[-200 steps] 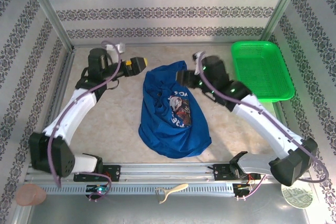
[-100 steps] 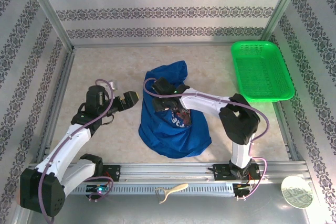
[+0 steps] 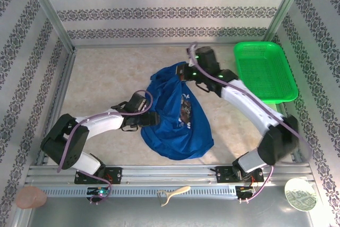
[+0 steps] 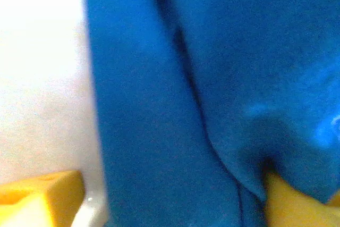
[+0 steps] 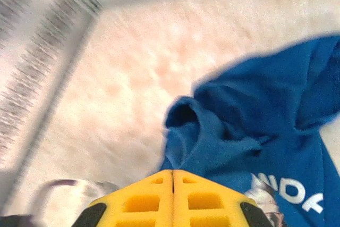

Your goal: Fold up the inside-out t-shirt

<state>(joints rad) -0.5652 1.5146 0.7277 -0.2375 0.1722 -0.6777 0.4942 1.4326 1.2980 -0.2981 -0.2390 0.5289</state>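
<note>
The inside-out t-shirt (image 3: 170, 128) is royal blue and lies crumpled at the table's middle, a white and dark print (image 3: 184, 108) showing on top. My left gripper (image 3: 154, 119) reaches in low from the left at the shirt's left edge. In the left wrist view its yellow fingers (image 4: 40, 200) stand wide apart with blue cloth (image 4: 212, 78) between them, so the left gripper (image 4: 167, 190) is open. My right gripper (image 3: 179, 73) is at the shirt's far end. The right gripper's (image 5: 173, 173) tips are pressed together where a fold of the t-shirt (image 5: 249, 131) meets them.
A green mesh basket (image 3: 264, 73) stands at the back right, next to the right arm's elbow. Patterned walls enclose the table on three sides. A metal rail (image 3: 170, 174) runs along the front edge, with a cream object (image 3: 173, 193) below it.
The left arm swung down and right to the shirt's left edge. The right gripper shut and moved from the shirt's middle back to its far end.
</note>
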